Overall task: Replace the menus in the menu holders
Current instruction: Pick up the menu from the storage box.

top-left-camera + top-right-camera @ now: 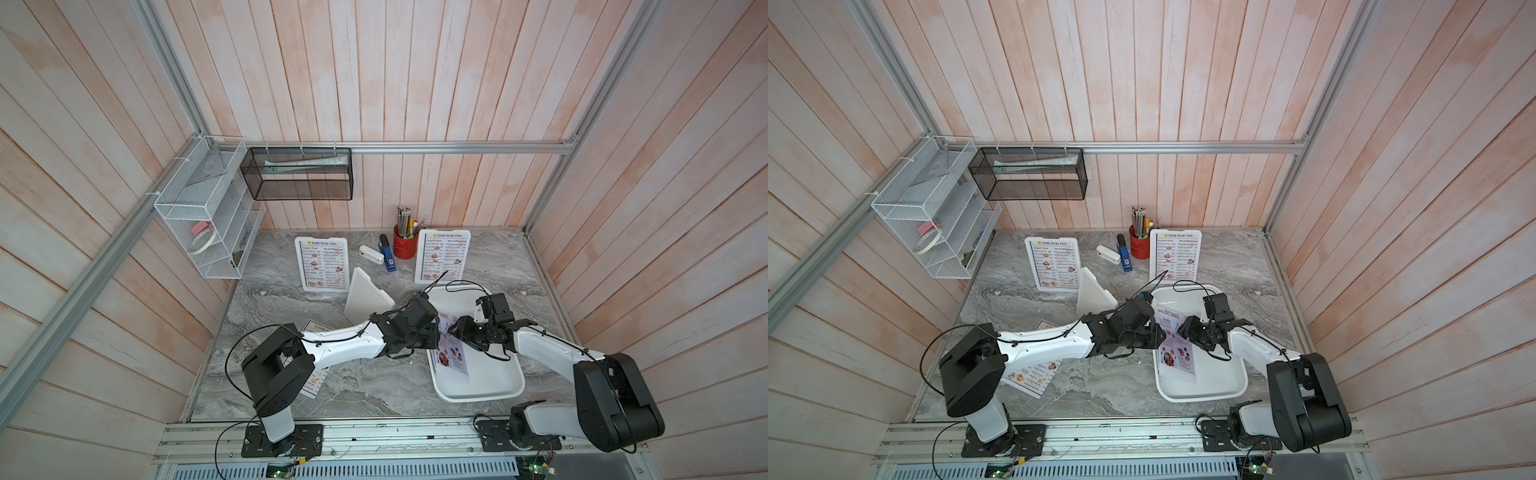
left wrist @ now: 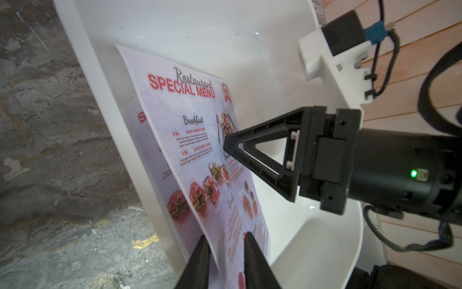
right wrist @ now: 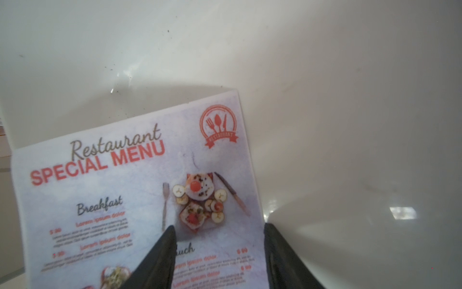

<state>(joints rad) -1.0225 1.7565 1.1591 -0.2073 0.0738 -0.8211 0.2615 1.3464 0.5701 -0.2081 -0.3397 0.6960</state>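
Special menu: we see its top sheet lifted over the white tray.
Left gripper: fingers closing on the sheet's edge.
Right gripper: fingers spread astride the sheet's opposite edge.

Pinkish red-headed menu in white tray; grey-veined table.

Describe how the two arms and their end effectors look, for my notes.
Both arms have glossy white link shells with matte black joint housings, and thin black cables tied along them. The left end effector and right end effector carry black triangular open-frame fingers. A white bracket holds each wrist camera; a green light glows on the right wrist.
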